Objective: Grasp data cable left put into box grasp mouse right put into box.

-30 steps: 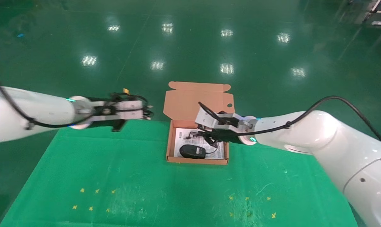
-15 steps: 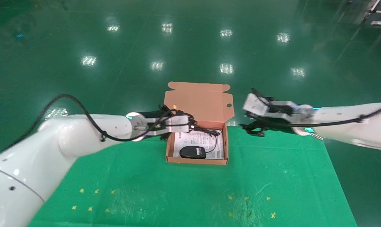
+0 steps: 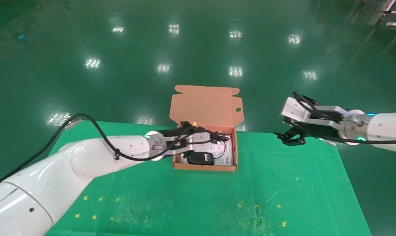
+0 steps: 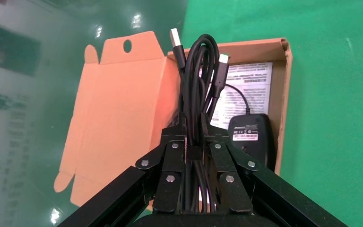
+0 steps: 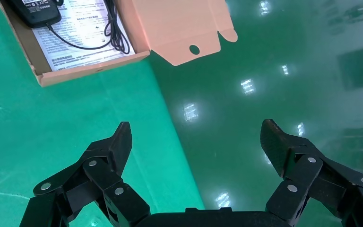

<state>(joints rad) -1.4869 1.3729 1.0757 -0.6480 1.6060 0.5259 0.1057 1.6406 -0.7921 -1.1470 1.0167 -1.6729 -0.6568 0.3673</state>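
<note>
**Cable bundle pinched over the box, mouse already inside**

I have the left gripper (image 4: 196, 142) clamped on the data cable (image 4: 199, 80), its fingers pressed in on the middle of the looped bundle, and it hangs over the far part of the box (image 3: 232, 152). I judge the cable light and limp: the loops will sag and splay once let go, and the silvery plug ends could catch on the box wall. Holding it across the gathered strands, as I do here, looks like the right place; a single strand would slip.

The mouse (image 3: 200, 158) lies in the box on the white printed sheet (image 5: 82, 28), its thin cord (image 5: 111, 33) curled beside it. It looks small, hard and smooth, best taken across its sides.

The right gripper (image 5: 196, 137) hangs off the table's far-right corner, well apart from the box, fingers spread wide and holding nothing.

From the head view my left wrist hides much of the box floor, so I cannot tell how high the cable hangs above the sheet. The wrist view cuts off the bundle's lower loops behind the fingers.
</note>
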